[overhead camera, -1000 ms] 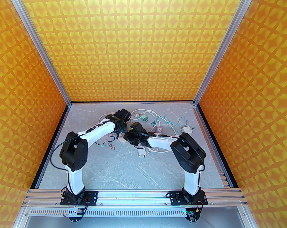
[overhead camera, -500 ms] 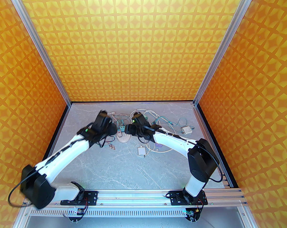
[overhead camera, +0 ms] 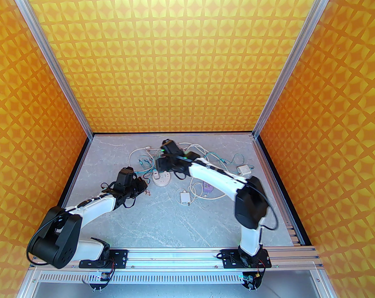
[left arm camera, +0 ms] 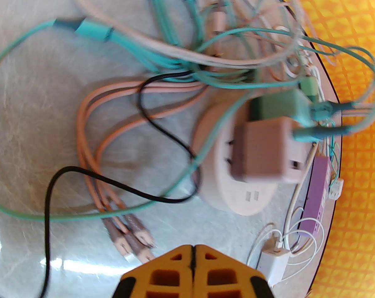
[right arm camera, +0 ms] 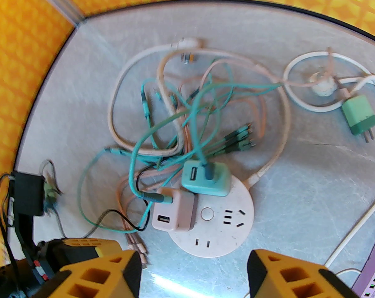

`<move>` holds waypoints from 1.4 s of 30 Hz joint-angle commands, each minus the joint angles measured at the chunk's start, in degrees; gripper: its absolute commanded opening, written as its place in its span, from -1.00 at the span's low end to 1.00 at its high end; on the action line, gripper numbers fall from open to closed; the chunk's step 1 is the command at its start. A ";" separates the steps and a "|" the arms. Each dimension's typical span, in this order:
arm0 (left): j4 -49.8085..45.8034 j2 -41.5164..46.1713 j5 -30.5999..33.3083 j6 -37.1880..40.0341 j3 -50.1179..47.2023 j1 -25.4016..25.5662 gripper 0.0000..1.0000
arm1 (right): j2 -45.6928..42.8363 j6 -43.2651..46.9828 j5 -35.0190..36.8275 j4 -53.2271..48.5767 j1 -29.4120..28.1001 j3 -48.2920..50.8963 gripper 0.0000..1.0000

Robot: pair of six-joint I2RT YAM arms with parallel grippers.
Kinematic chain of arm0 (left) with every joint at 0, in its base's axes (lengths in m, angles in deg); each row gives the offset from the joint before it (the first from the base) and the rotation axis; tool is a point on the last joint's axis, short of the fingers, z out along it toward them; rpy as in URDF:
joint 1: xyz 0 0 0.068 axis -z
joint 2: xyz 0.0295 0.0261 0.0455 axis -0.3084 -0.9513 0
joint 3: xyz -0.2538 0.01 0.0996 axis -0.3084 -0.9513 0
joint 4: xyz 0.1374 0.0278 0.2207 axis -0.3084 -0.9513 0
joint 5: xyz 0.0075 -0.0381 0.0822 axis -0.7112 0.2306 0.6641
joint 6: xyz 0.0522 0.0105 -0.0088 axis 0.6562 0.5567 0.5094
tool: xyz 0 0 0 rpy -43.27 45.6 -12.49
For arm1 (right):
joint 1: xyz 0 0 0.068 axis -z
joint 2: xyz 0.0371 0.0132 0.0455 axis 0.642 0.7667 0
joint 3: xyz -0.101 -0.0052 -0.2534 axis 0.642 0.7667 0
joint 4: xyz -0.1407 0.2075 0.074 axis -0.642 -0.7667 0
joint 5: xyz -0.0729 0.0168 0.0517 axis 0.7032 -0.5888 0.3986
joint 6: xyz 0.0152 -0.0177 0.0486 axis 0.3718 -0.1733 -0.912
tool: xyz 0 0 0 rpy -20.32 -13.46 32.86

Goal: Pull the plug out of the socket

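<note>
Hovering above the round socket (right arm camera: 218,228), my right gripper (right arm camera: 193,261) has its fingers spread wide with nothing between them. My left gripper (left arm camera: 193,255) is pressed together and empty, low to the worktop (overhead camera: 162,222) near the socket's left side. The socket lies in the far half of the worktop, about midway between its side edges, amid tangled cables (right arm camera: 162,126). Two plugs are seated in it: a pink plug (right arm camera: 173,211) at its left rim and a teal plug (right arm camera: 206,178) at the rim toward the far edge. I judge this to be the approach, with nothing gripped yet. Next I'd lower the right fingers around one plug's body, close firmly and pull straight up, probably with the left pinning the socket down.
</note>
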 commanded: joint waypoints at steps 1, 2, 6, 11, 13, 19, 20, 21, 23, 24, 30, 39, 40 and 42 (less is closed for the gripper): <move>6.93 -0.20 -2.74 -2.04 -1.19 -0.88 -1.00 | 5.14 2.82 4.52 -8.27 -1.27 -6.09 0.24; 7.09 -0.15 -2.91 -1.90 -1.47 -0.98 -1.00 | 6.54 2.99 5.17 -9.30 -1.56 -7.67 0.23; 6.97 0.16 -2.97 -1.53 -2.16 -1.54 -1.00 | 10.70 2.95 6.87 -11.49 -2.77 -12.20 0.23; 7.47 -0.10 -3.74 -1.56 -2.71 -2.37 -1.00 | 15.31 2.41 7.67 -14.37 -3.43 -17.58 0.22; 7.71 -0.30 -3.96 -1.60 -2.89 -2.48 -1.00 | 16.55 2.11 8.05 -14.82 -3.43 -18.97 0.19; 8.93 -1.30 -5.05 -1.79 -2.89 -2.52 -1.00 | 21.20 1.37 7.75 -17.05 -3.64 -24.03 0.17; 9.16 -1.50 -5.13 -1.79 -2.88 -2.49 -1.00 | 22.05 1.22 7.75 -17.57 -3.76 -24.82 0.17; 9.28 -1.58 -5.30 -1.85 -2.89 -2.56 -1.00 | 22.69 1.14 7.81 -17.88 -3.79 -25.56 0.16; 9.49 -1.78 -5.44 -1.76 -2.89 -2.56 -1.00 | 23.71 0.76 7.92 -18.27 -3.88 -26.38 0.15; 9.48 -1.85 -5.37 -1.80 -2.89 -2.56 -1.00 | 24.21 0.76 7.98 -18.31 -3.83 -26.75 0.13; 9.55 -1.93 -5.61 -1.62 -2.63 -2.60 -1.00 | 26.90 0.25 8.28 -19.14 -3.87 -29.25 0.05; 13.37 -4.66 -8.09 -4.08 -2.69 -2.48 -1.00 | 25.73 0.58 9.52 -18.04 -3.79 -26.89 -0.40; 14.59 -5.46 -8.52 -4.87 -2.80 -2.39 -1.00 | 24.96 0.55 9.36 -17.25 -3.79 -25.63 -0.44; 17.79 -7.10 -9.75 -6.34 -2.74 -2.05 -1.00 | 23.08 0.49 9.09 -15.55 -3.74 -22.97 -0.45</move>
